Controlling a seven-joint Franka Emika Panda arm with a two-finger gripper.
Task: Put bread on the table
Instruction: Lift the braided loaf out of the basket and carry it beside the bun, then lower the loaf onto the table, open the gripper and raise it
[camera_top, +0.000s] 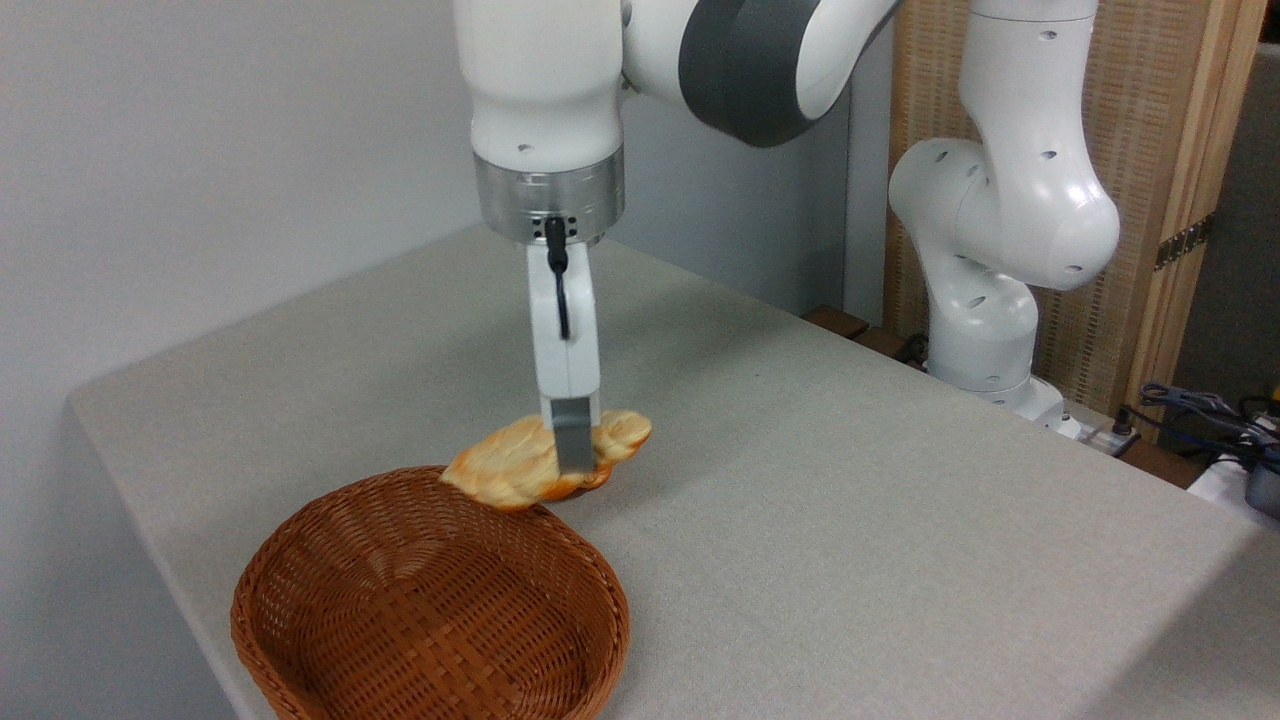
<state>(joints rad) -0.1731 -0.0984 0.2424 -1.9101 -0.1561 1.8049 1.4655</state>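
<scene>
1. While the arm (545, 90) reaches straight down from the top of the camera view, its gripper (573, 445) is clamped across the middle of the bread (510, 468), one grey finger (573, 432) showing flat against the near side of the loaf.
2. The bread is a long, glossy, golden loaf with pointed ends, held roughly level with its right end a little higher than its left.
3. The loaf sits at the far rim of the basket (430, 610), its left end over that rim and its right end out over the table (850, 500); whether its underside touches the rim or the table I cannot tell.
4. The basket is brown wicker, round and shallow, standing near the front left edge of the table, and nothing shows inside it.
5. The table is a broad grey-beige speckled top with a rounded corner at the left.
6. A black cable (558, 275) hangs from the metal wrist ring down the white body of the gripper.
7. The arm's base (985, 330) stands beyond the table's far right edge, in front of a wooden panel (1170, 150).
8. Loose cables (1215, 410) lie past the right edge.
</scene>
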